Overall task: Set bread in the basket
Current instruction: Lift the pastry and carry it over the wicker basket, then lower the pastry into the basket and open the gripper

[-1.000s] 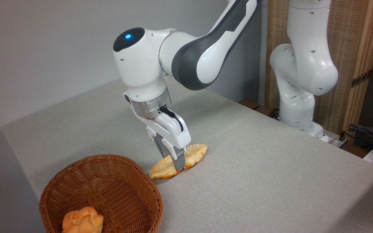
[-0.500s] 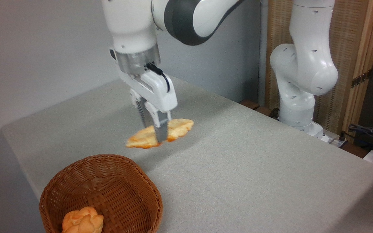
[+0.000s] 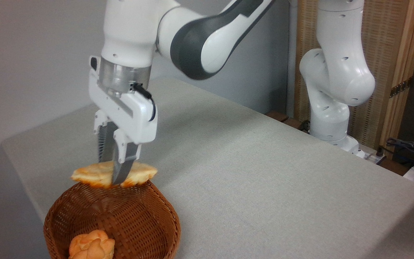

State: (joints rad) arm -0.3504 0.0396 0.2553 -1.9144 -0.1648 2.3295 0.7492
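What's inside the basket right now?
A small orange bun lies in the basket, near its front wall. The bread hangs in the gripper by the far rim, not inside. The picture's edge crops the basket's bottom.

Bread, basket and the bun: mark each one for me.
bread (image 3: 88,174), fixed camera, left half of the loaf.
basket (image 3: 164,207), fixed camera, right rim.
bun (image 3: 91,245), fixed camera, its middle, inside the basket.

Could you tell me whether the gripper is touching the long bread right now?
Touching. The camera view shows the gripper closed on the bread, a finger crossing its middle, holding it above the basket.
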